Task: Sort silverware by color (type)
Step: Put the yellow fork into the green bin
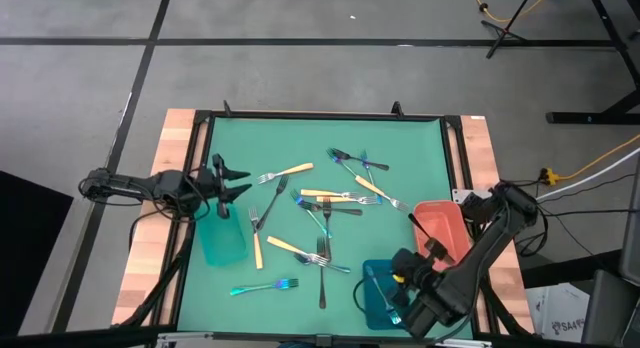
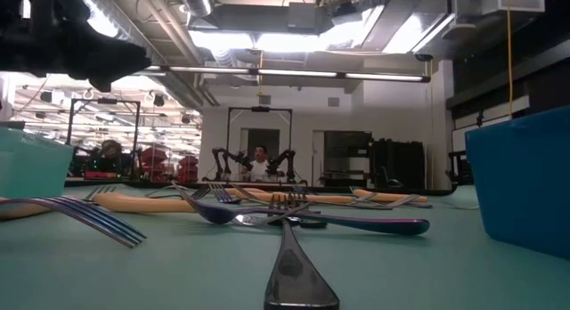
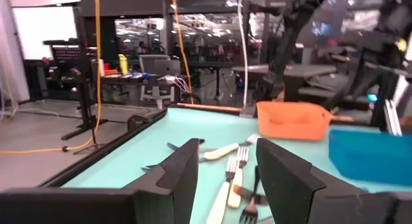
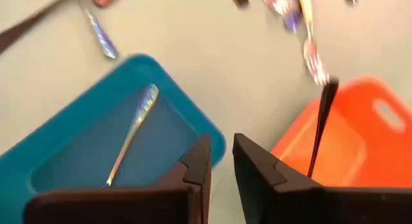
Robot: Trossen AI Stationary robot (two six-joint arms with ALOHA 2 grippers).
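Note:
The silverware lies scattered across the middle of the green mat: tan-handled forks [image 1: 285, 174], black forks [image 1: 322, 278] and iridescent ones [image 1: 265, 286]. One iridescent piece [image 4: 132, 130] lies flat inside the blue tray [image 1: 385, 293]. A black piece [image 4: 320, 127] leans on the salmon tray's [image 1: 440, 228] rim. My right gripper [image 4: 221, 163] hangs above the gap between these two trays, pointing steeply down. Its fingers stand a narrow gap apart with nothing between them. My left gripper [image 3: 225, 179] waits level and open at the mat's left edge, above the teal tray [image 1: 222, 238].
The mat is framed by a black rail [image 1: 320, 116] with wooden strips [image 1: 160, 208] at both sides. The blue tray stands at the near part of the mat, the teal and salmon trays about midway at its left and right edges. In the low view a black fork [image 2: 298, 265] lies closest to the near edge.

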